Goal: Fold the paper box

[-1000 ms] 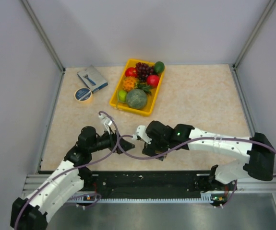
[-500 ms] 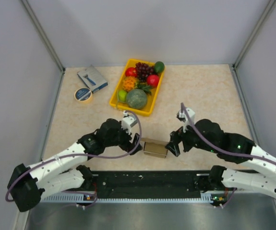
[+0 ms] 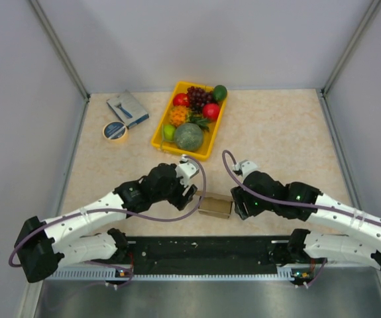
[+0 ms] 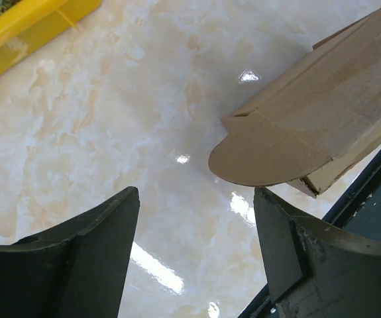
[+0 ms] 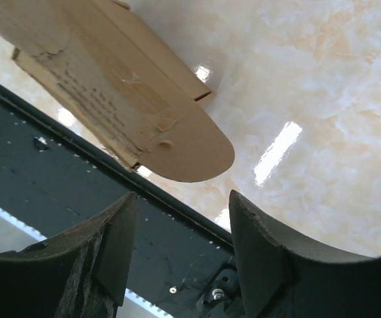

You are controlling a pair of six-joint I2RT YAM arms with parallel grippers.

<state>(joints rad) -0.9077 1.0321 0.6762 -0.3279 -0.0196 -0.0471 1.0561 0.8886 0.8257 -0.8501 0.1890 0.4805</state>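
The brown cardboard paper box [image 3: 215, 206] lies on the table near the front edge, between my two grippers, partly folded. In the left wrist view its rounded flap [image 4: 289, 149] sticks out just ahead of the right finger. In the right wrist view the box [image 5: 120, 86] hangs above the jaws with a rounded flap toward them. My left gripper [image 3: 191, 196] is open and empty just left of the box. My right gripper [image 3: 238, 201] is open and empty just right of it.
A yellow tray [image 3: 209, 142] of toy fruit stands behind the box at centre back. A blue-grey packet [image 3: 128, 108] and a tape roll [image 3: 115, 131] lie at the back left. The black base rail [image 3: 203, 250] runs right in front of the box.
Both arms have swung in toward the box: the left gripper moved right and the right gripper moved left and down, closing in on its two ends. The box has stayed put since half a second ago.
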